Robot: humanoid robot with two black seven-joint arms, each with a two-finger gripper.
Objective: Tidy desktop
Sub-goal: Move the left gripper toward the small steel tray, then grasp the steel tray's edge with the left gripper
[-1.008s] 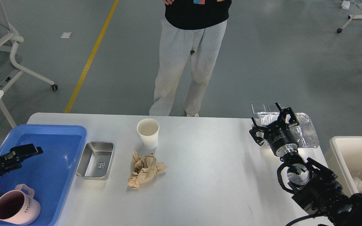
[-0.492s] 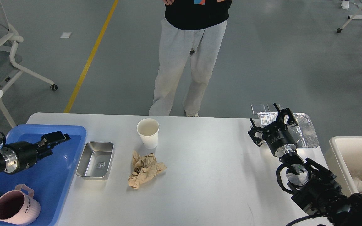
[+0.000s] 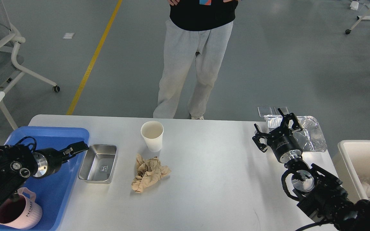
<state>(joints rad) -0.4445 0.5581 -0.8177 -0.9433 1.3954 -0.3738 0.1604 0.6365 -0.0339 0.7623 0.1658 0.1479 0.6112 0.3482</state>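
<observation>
The desktop [image 3: 217,179] is a wide white-grey tabletop. On it stand a white paper cup [image 3: 152,135], a crumpled brown paper [image 3: 149,173] just in front of the cup, and a small steel tray [image 3: 97,163] to the left. A crinkled foil container [image 3: 310,133] lies at the far right edge. My left gripper [image 3: 77,148] reaches over the blue tray's right rim, its tip just short of the steel tray; its dark fingers cannot be told apart. My right gripper [image 3: 276,126] stands open beside the foil container, holding nothing.
A blue tray [image 3: 59,192] sits on the desktop's left end with a pink mug [image 3: 18,213] in its near corner. A white bin [image 3: 348,160] stands off the right edge. A person's legs [image 3: 185,70] are behind the table, a chair [image 3: 2,48] far left.
My left arm has swung rightward across the blue tray, bringing its gripper close to the steel tray. The right gripper has edged slightly left and down.
</observation>
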